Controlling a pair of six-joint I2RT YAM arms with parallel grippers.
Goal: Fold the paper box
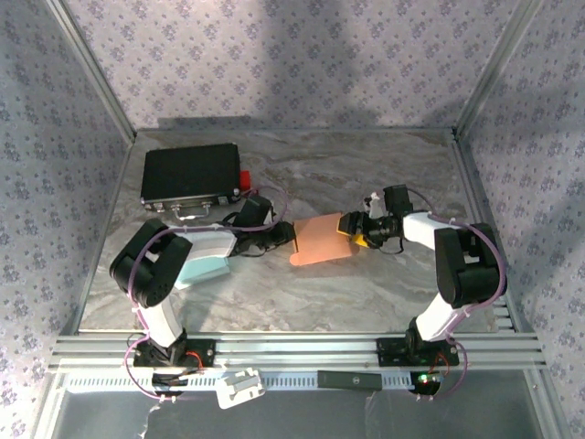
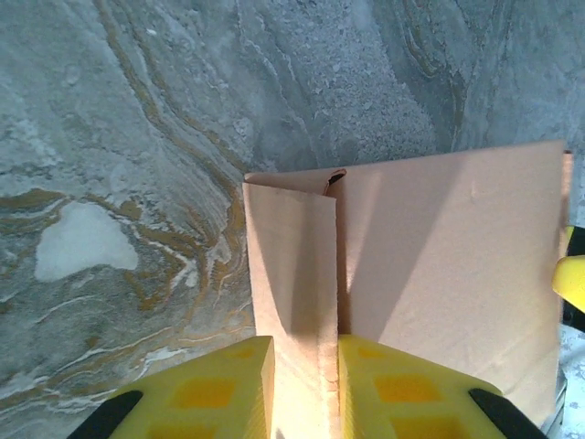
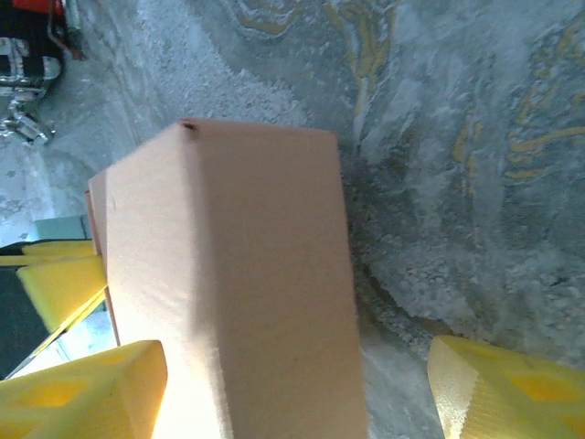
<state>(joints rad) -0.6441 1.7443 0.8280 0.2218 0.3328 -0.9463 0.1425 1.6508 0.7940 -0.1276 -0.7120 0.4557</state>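
Observation:
The tan paper box lies flat in the middle of the marble table, between my two grippers. My left gripper is at the box's left edge. In the left wrist view its yellow fingers press from both sides on a raised, folded flap of the paper box. My right gripper is at the box's right edge. In the right wrist view the right gripper stands wide open astride the box, one finger against the cardboard and the other well apart from it.
A black case with a red part sits at the back left. A pale teal object lies under the left arm. Patterned walls enclose the table on three sides.

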